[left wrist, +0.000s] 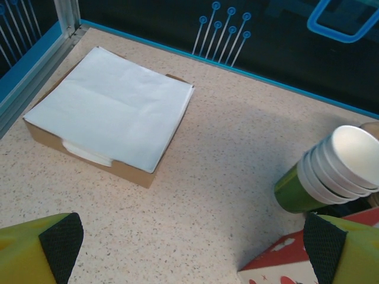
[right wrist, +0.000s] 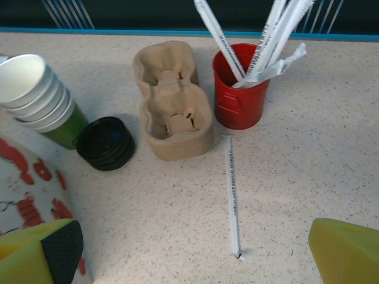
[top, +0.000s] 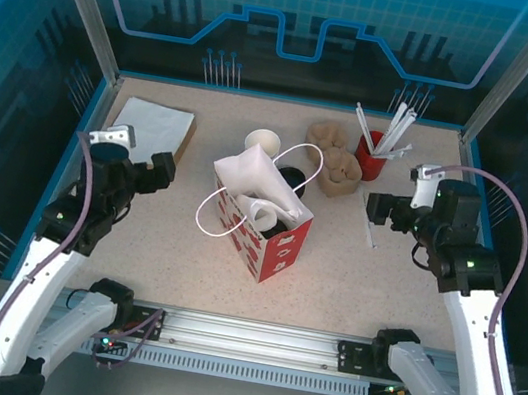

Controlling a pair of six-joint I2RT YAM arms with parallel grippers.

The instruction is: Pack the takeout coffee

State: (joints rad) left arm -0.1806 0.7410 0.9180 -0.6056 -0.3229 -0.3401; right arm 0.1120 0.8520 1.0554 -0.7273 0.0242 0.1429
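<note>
The takeout coffee is hidden from me. A red-and-white paper bag [top: 272, 240] with white loop handles stands open mid-table, something white showing in its mouth. My left gripper [top: 159, 172] hovers left of the bag, open and holding nothing; in the left wrist view the left gripper [left wrist: 192, 251] has bare table between its pads and the bag's corner [left wrist: 284, 269] at lower right. My right gripper [top: 380, 213] is right of the bag, open. Below the right gripper [right wrist: 195, 260], a wrapped straw [right wrist: 233, 195] lies loose on the table.
A stack of lidless green cups [right wrist: 35, 89] stands behind the bag, a pile of black lids [right wrist: 105, 143] beside it. Right of those sit cardboard cup carriers [right wrist: 173, 103] and a red cup of straws [right wrist: 240, 94]. A napkin box [left wrist: 112, 106] is at back left.
</note>
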